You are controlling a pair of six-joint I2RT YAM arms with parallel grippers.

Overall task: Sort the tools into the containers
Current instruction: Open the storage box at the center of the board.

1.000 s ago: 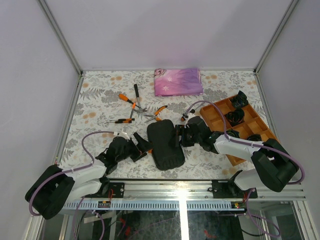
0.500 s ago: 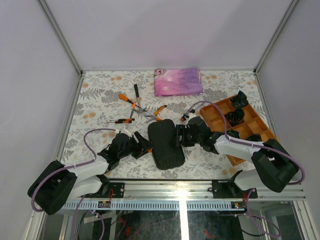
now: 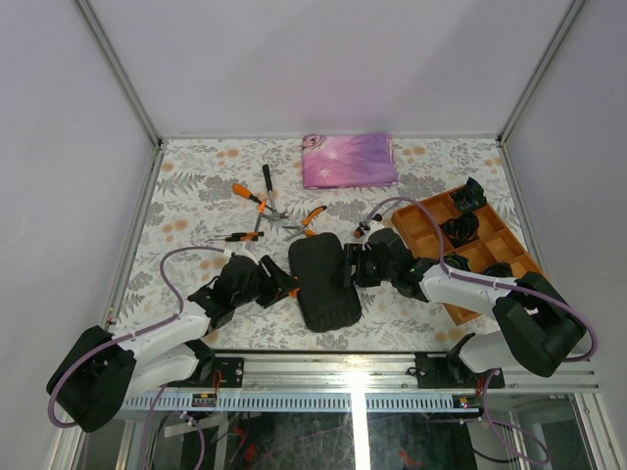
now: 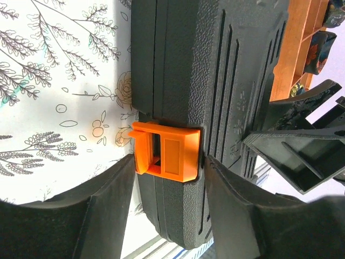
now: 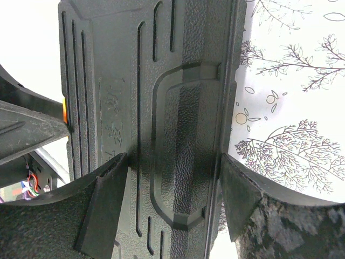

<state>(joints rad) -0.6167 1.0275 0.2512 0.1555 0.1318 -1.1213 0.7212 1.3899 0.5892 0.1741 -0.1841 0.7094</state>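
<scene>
Three views: overhead, left wrist, right wrist.

Overhead, tool case (image 3: 323,279): closed, lying on the near middle of the floral table (image 3: 186,196), between the two arms.

Overhead, left gripper (image 3: 282,284): low on the table, at the case's left edge.

Overhead, right gripper (image 3: 355,264): at the case's right edge, opposite the other.

Overhead, tools (image 3: 265,211): orange-and-black pliers and screwdrivers, loose on the table just beyond the case, all outside it.

Overhead, surroundings: a folded pink-purple cloth (image 3: 350,160) at the far edge; a wooden tray (image 3: 423,227) at the right, black bundles in some compartments.

Left wrist, orange latch (image 4: 167,151): on the seam along the case's (image 4: 178,65) side edge.

Left wrist, fingers (image 4: 108,194): one on each side of the latch, tips at its two sides, not yet pinching it.

Right wrist, case (image 5: 178,108): ribbed black shell fills the view, with table showing at the right.

Right wrist, fingers (image 5: 105,210): set wide and clamped across the case, one on the ribbed face, the other against the side next to the table.
</scene>
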